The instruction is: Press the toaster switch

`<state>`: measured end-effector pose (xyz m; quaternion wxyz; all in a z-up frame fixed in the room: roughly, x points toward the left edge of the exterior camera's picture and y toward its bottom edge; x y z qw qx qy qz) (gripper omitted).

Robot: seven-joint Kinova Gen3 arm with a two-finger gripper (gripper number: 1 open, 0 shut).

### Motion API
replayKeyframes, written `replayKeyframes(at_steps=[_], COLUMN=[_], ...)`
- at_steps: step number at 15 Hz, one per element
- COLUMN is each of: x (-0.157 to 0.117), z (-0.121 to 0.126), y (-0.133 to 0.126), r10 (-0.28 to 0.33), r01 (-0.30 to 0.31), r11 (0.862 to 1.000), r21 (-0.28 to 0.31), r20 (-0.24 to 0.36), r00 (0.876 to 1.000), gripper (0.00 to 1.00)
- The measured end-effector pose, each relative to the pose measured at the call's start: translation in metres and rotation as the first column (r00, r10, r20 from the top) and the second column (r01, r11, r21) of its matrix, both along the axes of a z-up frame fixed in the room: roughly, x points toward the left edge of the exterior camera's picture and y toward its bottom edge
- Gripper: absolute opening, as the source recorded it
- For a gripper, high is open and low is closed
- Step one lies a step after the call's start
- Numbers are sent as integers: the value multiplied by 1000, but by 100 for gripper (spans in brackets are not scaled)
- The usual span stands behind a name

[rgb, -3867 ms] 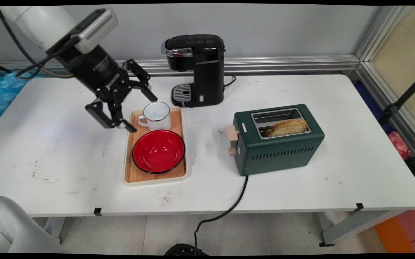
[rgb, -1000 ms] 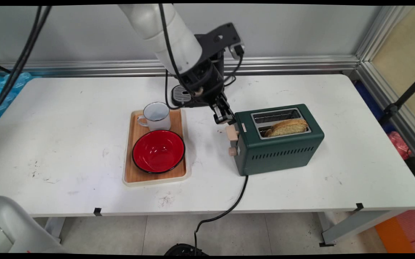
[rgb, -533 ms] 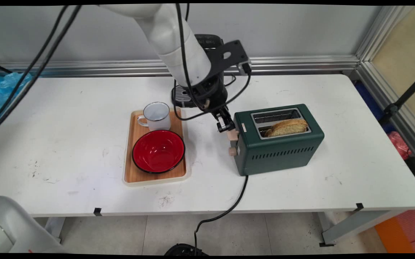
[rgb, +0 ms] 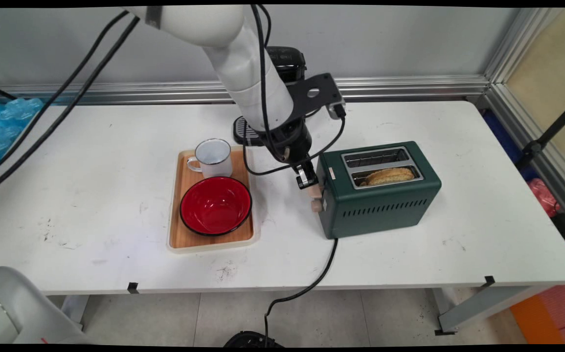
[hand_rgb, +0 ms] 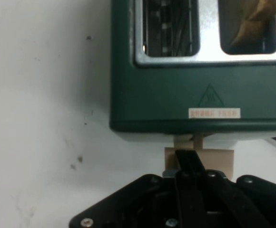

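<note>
The toaster's lever [rgb: 315, 191] sits lower than a moment ago, directly under the gripper [rgb: 306, 182], whose fingers are pressed together on top of it. Just beyond, the bread [rgb: 386, 176] has sunk into the toaster [rgb: 380, 205]. The tray [rgb: 179, 242] lies well off to one side.

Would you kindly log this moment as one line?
claw: shut, on toaster lever | lever: low | bread: sunk in toaster slot

Between the tray [rgb: 175, 234] and the toaster [rgb: 385, 203] a strip of bare desk [rgb: 282, 234] gives passage. The coffee machine [rgb: 289, 61] blocks the back; right of the toaster the desk is open.
</note>
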<state>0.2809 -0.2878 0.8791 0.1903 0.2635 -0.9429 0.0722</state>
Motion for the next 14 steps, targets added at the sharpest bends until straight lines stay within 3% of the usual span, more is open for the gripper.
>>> replayKeyframes(at_steps=[14], x=[-10], z=[-24], y=[-2], r10=[-4], r01=[4], r11=[1000], r21=[27], r20=[17], r00=[1000], gripper=[0])
